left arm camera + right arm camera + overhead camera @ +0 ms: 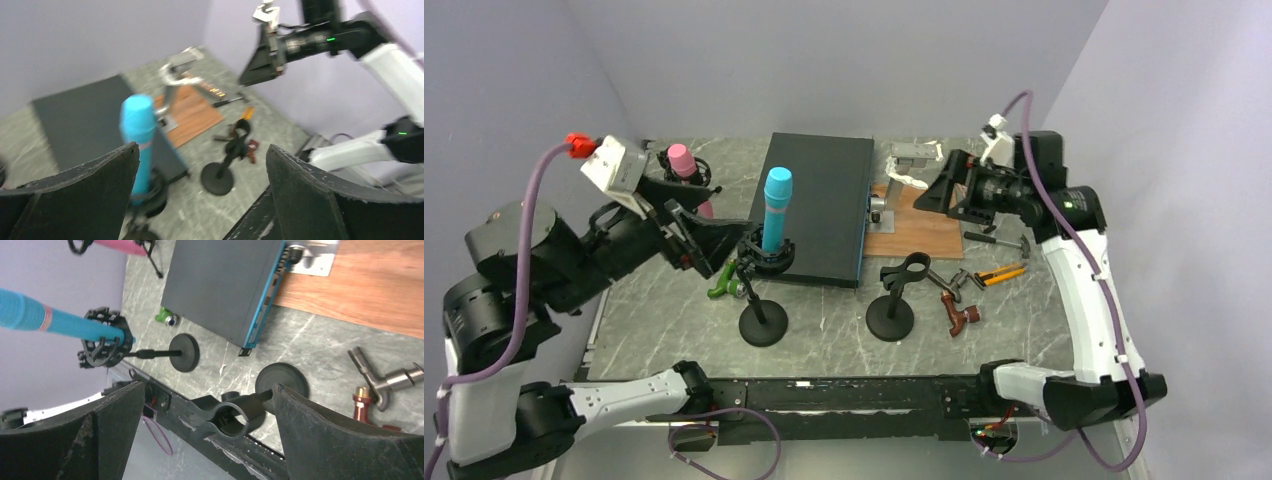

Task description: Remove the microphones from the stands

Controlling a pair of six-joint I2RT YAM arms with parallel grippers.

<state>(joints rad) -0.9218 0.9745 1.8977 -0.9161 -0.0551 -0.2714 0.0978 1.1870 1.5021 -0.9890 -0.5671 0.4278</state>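
Note:
A blue microphone (776, 208) stands upright in a black shock-mount on a stand with a round base (763, 325). My left gripper (729, 245) is open and empty, just left of the mount and apart from it. In the left wrist view the blue microphone (137, 140) shows beside the left finger (85, 195), with the gripper (202, 160) open. My right gripper (929, 195) is open and empty, raised above the wooden board. The right wrist view shows the gripper (207, 405) open, and the blue microphone (60, 322) far off at the left.
An empty stand (891, 315) with a clip stands right of the blue one. A pink microphone (681, 160) sits in a stand at the back left. A black case (819, 205), a wooden board (914, 232), a hammer (999, 240) and small tools (959, 312) lie around.

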